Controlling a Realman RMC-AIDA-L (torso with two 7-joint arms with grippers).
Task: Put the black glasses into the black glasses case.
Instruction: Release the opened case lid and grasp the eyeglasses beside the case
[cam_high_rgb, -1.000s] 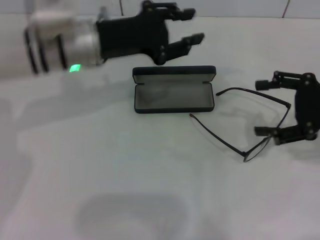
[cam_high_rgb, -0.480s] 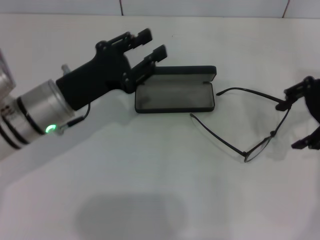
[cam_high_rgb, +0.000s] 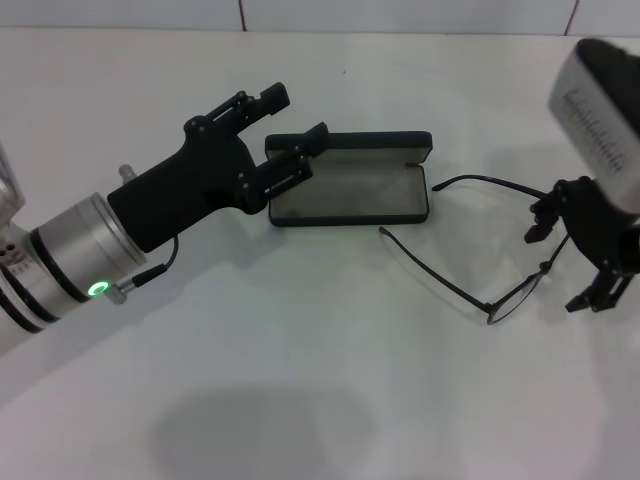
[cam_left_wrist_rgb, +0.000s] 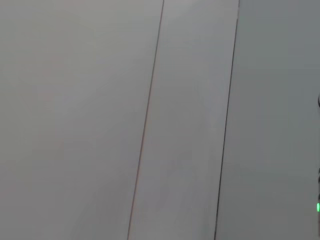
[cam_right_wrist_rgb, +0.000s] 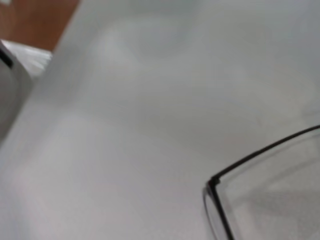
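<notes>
Head view had the left arm reaching in high across the worktop (cam_high_rgb: 300, 380), its left claw (cam_high_rgb: 285, 130) spread open over the near-left corner of the case (cam_high_rgb: 350, 190), which lay lid-up and open. Plenty of bare surface lay in front. Over on the right, the right claw (cam_high_rgb: 565, 255) hung open straddling the glasses (cam_high_rgb: 490, 250), unfolded beside the case.

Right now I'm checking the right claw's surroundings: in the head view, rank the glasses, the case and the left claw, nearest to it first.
1. Black glasses, beside the right claw.
2. Black glasses case, middle of the table.
3. Left claw, at the case's far left end.
</notes>
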